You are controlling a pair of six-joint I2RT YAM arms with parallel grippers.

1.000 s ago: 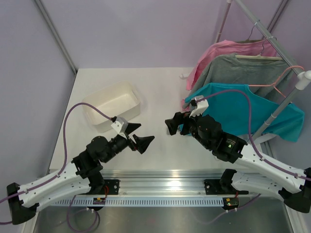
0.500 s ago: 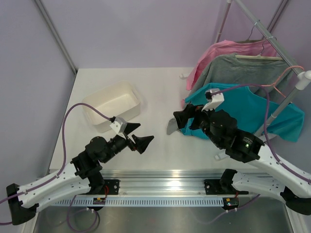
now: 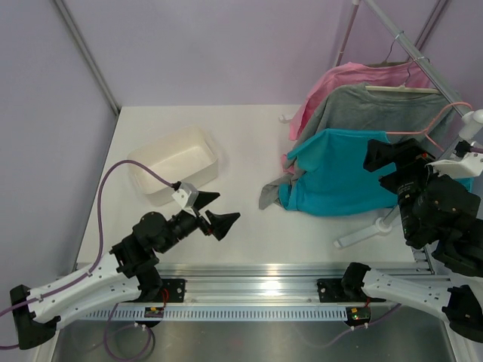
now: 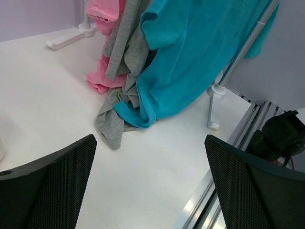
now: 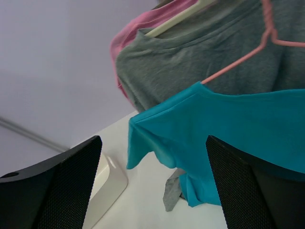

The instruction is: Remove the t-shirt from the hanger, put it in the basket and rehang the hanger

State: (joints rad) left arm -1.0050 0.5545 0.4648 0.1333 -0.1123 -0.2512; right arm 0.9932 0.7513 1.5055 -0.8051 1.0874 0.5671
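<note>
Top external view first: your t-shirt (image 3: 336, 177) is on the hanger (image 3: 411, 133), hanging from the rack rail (image 3: 423, 64) at the right side of the table (image 3: 249, 136). It's the nearest of three, with the grey shirt (image 3: 355, 102) behind it and the pink shirt (image 3: 332, 79) behind that. The teal hem sags to the tabletop and bunches up next to the grey shirt's hem.

Your right gripper (image 3: 375, 167) is up high over the upper right part of the t-shirt, jaws spread wide, nothing in them. In the right wrist view the right gripper (image 5: 153, 138) looks at the teal shoulder (image 5: 238, 129), and you can see the pink wire (image 5: 238, 59) slanting down into the cloth there, with grey fabric (image 5: 190, 52) behind it.

Your left gripper (image 3: 229, 205) sits well up over the middle of the table, just beside the white bin (image 3: 185, 177), well apart from the clothes. Its jaws are spread too, and empty. The left wrist view shows the teal cloth (image 4: 190, 57) draped down to the table.
</note>
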